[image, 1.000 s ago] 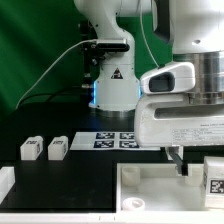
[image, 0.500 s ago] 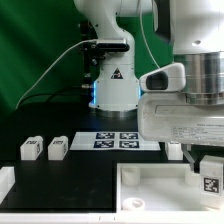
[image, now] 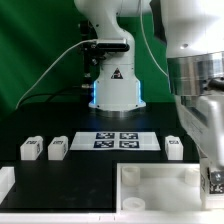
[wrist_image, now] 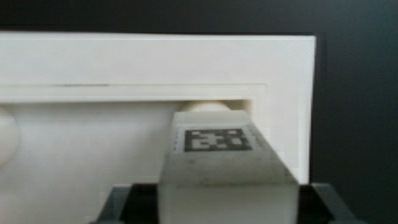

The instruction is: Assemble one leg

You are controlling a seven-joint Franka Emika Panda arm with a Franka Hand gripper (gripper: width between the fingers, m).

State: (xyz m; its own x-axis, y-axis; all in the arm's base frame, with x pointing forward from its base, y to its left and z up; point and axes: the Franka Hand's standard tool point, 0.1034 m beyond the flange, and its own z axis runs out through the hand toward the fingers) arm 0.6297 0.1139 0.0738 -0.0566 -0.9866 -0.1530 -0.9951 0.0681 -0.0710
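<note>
White tray part (image: 150, 185) at the exterior view's 5 o'clock, marker board (image: 116, 140) at centre, gripper (image: 214, 183) at 4 o'clock, closed on tagged leg (wrist_image: 221, 166) (over the tray rim), three loose legs (image: 31, 149) alongside.

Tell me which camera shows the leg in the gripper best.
The wrist view: the leg fills the frame centre, tag readable, above the tray part. The exterior view shows only a cropped sliver of it at the frame edge.
</note>
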